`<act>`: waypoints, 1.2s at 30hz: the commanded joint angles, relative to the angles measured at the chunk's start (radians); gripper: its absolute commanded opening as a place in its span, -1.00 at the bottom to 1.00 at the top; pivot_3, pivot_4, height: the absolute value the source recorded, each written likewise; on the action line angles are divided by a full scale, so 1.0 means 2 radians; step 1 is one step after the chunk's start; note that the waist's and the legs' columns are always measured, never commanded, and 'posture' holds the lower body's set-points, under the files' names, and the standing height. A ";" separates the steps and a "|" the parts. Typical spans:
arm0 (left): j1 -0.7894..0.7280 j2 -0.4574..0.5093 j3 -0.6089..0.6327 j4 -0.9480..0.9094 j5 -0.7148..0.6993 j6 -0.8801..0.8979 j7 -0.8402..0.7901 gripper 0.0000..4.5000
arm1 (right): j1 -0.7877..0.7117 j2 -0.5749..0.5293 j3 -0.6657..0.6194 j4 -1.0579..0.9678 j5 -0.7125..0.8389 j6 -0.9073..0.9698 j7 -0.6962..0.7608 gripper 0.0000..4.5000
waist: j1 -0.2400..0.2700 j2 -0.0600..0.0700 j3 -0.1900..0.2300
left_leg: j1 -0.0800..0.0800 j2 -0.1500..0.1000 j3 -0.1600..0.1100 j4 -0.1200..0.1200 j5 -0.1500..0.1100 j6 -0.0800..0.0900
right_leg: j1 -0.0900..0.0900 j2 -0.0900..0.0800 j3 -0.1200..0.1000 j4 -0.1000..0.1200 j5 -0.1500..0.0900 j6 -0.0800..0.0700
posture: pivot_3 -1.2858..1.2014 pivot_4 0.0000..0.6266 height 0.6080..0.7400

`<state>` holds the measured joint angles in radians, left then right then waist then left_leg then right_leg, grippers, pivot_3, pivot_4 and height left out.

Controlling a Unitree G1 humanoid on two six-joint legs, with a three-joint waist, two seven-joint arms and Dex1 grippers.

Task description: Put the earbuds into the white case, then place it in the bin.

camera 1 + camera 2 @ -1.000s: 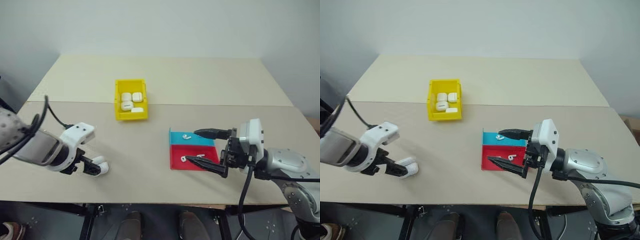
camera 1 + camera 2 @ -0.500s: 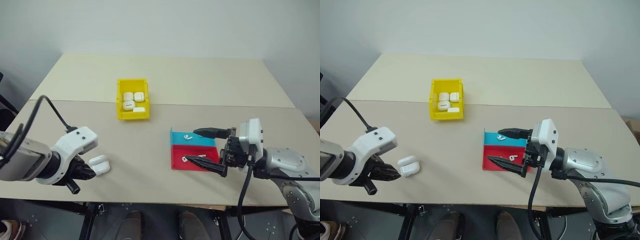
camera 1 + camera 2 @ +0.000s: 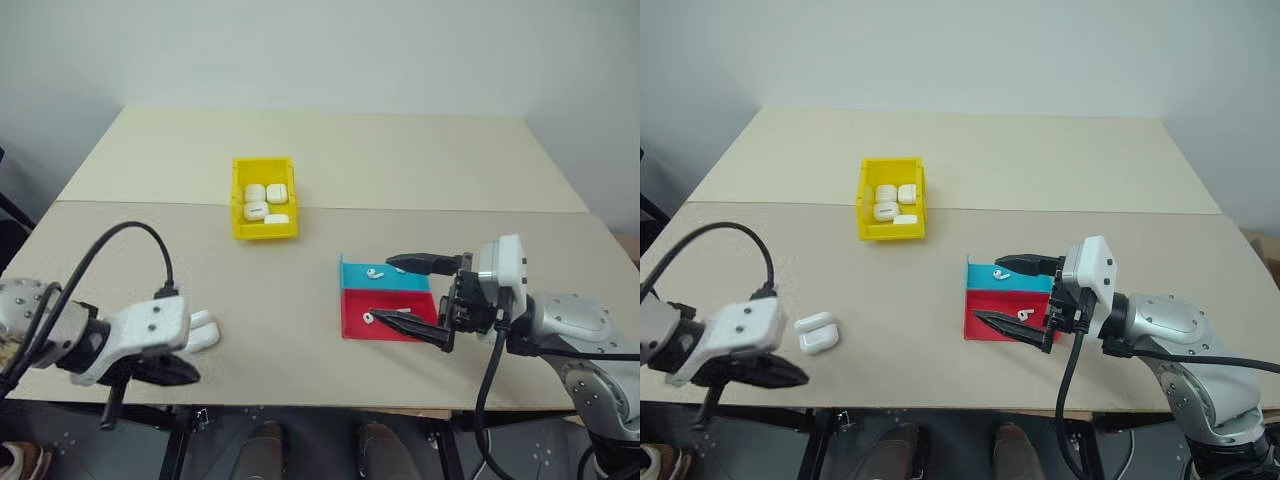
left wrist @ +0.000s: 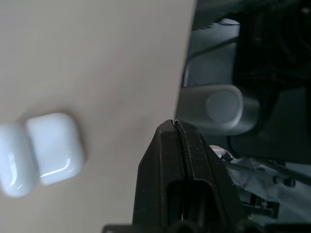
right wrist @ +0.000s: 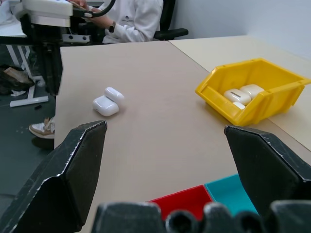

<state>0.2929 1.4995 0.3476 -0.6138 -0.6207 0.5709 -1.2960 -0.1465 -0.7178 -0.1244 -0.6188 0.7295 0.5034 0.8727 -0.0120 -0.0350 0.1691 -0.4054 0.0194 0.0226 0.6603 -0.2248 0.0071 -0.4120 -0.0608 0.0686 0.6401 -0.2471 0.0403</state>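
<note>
From my head camera, my left gripper [image 3: 780, 375] sits at about 8 o'clock on the table [image 3: 1040, 170], fingers pressed together on nothing, near the front edge. The white case [image 3: 817, 332] lies on the tabletop just beside it, toward 1 o'clock from the fingertips, lid flipped open, apart from the fingers. The bin [image 3: 890, 200] stands well off at 11 o'clock, holding several white cases [image 3: 892, 201]. At 4 o'clock my right gripper [image 3: 1015, 295] hangs level with its fingers spread wide, one over the blue half and one over the red half of the tray [image 3: 985, 325]. Earbuds lie on both the blue part and the red part; none is gripped.

From my left wrist, my two black fingers [image 4: 167, 145] meet with no gap, poised at the table's edge. The case lies open on the beige surface, clear of them.

From my right wrist, my fingers [image 5: 73, 160] stand far apart with nothing between. Past them I see the open case, the yellow bin with cases inside, my left arm [image 5: 48, 29], and a seated person [image 5: 129, 19] in a white top beyond the table.
</note>
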 commanded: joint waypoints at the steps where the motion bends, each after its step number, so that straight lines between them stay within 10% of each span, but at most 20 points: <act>1: 0.005 -0.012 0.008 0.003 0.057 -0.030 -0.017 -0.98 | -0.006 0.000 -0.005 -0.009 0.005 -0.010 0.003 1.00 | 0.000 0.000 0.000 | 0.000 0.000 0.000 0.000 0.000 0.000 | -0.001 0.000 0.000 0.000 0.000 0.000 | 0.03 -0.52 1.00; 36: -0.294 -0.101 -0.328 0.083 0.316 0.081 0.074 -0.98 | -0.008 0.000 -0.005 -0.016 0.009 -0.007 -0.006 1.00 | -0.001 0.000 0.000 | -0.003 0.000 0.000 0.001 0.000 0.000 | -0.004 0.001 0.001 0.003 0.000 0.001 | 0.03 -0.52 1.00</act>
<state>-0.2770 1.3013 -0.3012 -0.4575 -0.0246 0.7378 -1.1536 -0.1573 -0.7163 -0.1113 -0.6211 0.7298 0.5035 0.8628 -0.0131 -0.0352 0.1689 -0.4110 0.0188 0.0217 0.6619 -0.2246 0.0075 -0.4197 -0.0596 0.0698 0.6466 -0.2462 0.0421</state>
